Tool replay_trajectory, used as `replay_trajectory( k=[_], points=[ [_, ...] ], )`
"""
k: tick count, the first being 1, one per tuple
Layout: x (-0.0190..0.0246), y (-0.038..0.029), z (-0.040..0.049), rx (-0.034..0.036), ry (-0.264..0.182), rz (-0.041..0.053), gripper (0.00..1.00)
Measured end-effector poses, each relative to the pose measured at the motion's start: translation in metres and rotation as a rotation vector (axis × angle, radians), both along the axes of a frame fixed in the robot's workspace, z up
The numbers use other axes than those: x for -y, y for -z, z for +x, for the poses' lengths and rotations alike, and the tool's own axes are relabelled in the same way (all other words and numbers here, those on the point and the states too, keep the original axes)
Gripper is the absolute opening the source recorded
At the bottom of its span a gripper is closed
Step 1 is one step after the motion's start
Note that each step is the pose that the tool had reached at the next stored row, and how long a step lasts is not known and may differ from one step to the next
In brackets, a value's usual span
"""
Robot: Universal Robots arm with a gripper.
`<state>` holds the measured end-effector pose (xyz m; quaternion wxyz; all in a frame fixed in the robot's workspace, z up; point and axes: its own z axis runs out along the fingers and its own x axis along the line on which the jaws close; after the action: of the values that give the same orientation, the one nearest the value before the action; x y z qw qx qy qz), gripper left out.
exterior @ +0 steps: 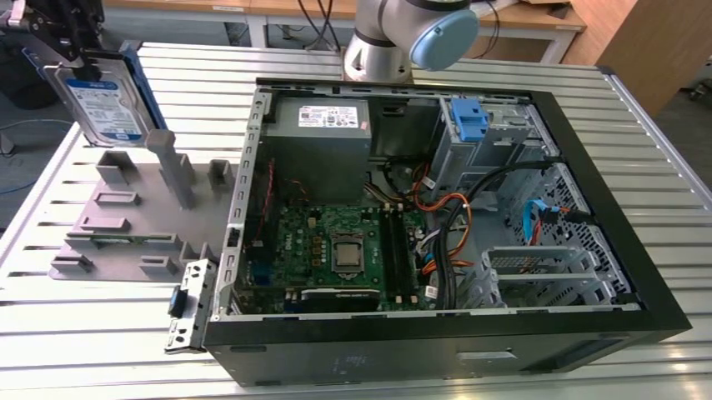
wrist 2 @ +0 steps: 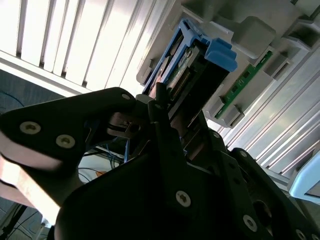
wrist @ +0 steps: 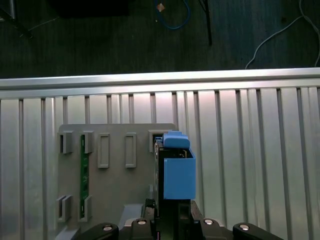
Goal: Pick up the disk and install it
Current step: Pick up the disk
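Silver aluminium slats make up the table [exterior: 368, 62], and an open black computer case [exterior: 623, 250] lies on its side on them. Outside the case, past its wall at the exterior view's left, a grey plastic fixture [exterior: 122, 217] with upright posts and slots rests flat on the slats. A green memory stick [wrist: 84, 175] stands in one of its slots.

Over that fixture, well clear of the case, the disk [exterior: 106, 100] hangs upright. It is blue-railed, and its blue-and-white label is turned toward the exterior camera. The gripper [exterior: 76, 48] is clenched on the disk's upper end, and in the second wrist view its black fingers [wrist 2: 162, 135] press the drive from either side. Whether the disk's lower edge touches the fixture cannot be told.

Inside the case are a grey power-supply box [exterior: 323, 125], a green motherboard [exterior: 333, 250] and a bundle of orange and black cables [exterior: 445, 217]. A small blue latch [exterior: 469, 117] stands on the metal drive cage. The arm's pale base [exterior: 389, 42] stands just behind the case.

Beyond the table, on the far side from the case, are wooden bench tops [exterior: 523, 17] and a wooden panel [exterior: 656, 50]. In the first wrist view the dark floor [wrist: 100, 40] past the table's edge carries a loose blue cable [wrist: 172, 15] and a white cable [wrist: 280, 35]
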<state>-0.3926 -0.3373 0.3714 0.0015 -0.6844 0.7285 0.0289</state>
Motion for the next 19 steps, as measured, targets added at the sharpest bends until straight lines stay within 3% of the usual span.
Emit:
replay_trajectory(
  k=[10, 19],
  points=[
    [0.0000, -0.0008, 0.0000, -0.0002, 0.000, -0.0001, 0.35],
    [0.0000, -0.0085, 0.0000, 0.0000, 0.000, 0.0000, 0.35]
  ],
)
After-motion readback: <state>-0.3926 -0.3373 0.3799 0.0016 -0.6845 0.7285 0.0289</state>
